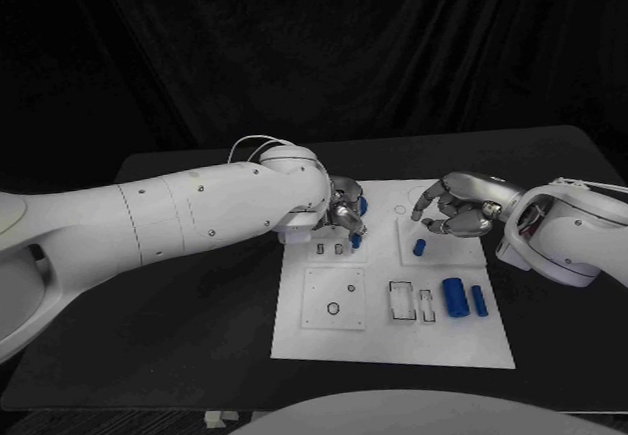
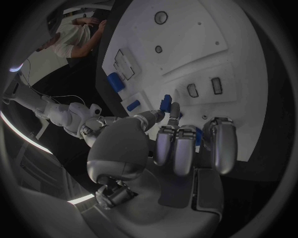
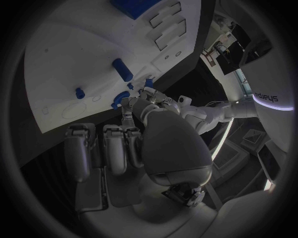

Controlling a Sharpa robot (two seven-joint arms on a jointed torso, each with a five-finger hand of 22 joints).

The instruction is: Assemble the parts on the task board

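Both hands hang over the far half of the task board (image 1: 396,357), the white plate in the middle of the black surface (image 1: 163,328). The left hand (image 1: 345,203) pinches a small blue part (image 2: 166,103) at its fingertips, held just above the board's far-left slots; the part looks like a short peg, its long axis roughly upright. The right hand (image 1: 458,207) sits toward three o'clock from it, fingers curled in, and I cannot tell whether anything is in them. A short blue cylinder (image 1: 420,247) lies on the board just under the right hand, toward six o'clock. Two longer blue cylinders (image 1: 464,297) lie side by side near the board's near-right corner, long axes running twelve to six. To my eye the left hand is nearer the slots
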